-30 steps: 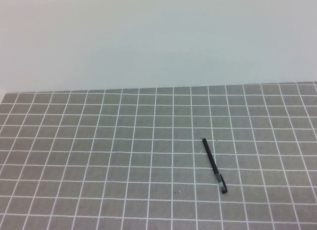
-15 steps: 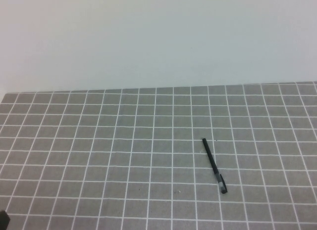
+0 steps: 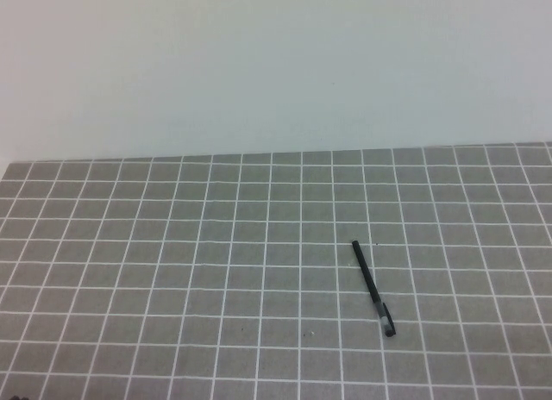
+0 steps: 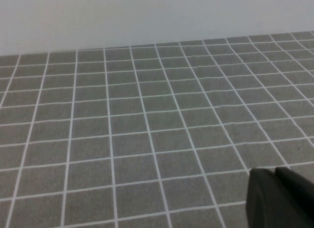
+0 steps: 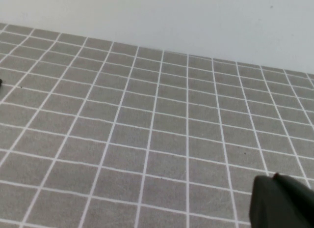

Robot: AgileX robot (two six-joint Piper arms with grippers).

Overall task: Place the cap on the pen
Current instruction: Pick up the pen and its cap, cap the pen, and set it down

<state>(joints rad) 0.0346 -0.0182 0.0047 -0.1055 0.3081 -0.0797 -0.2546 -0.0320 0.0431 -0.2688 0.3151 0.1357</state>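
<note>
Right of centre in the lower half of the high view, a slim black pen (image 3: 373, 287) lies flat on the grey desk with the white grid (image 3: 172, 271). Its long axis runs from upper left to lower right of the frame, steep rather than sideways. So one end points off toward the pale wall (image 3: 259, 64), and the fatter end, with a greyish band on it, sits closer to the bottom edge. Can't spot a loose cap anywhere, and honestly can't tell if that fat end is the cap.

Only a dark sliver of the left arm shows up in the high view, at the bottom-left corner. The left pincer (image 4: 282, 198) is just a dark lump in its own wrist camera, over bare grid. Same deal for the right pincer (image 5: 279, 201), so no way to tell whether either is wide or narrow. Pen's on the right half of the desk, so my guess is the right arm is the closer one, and it'd want to come in across that slanted axis.
</note>
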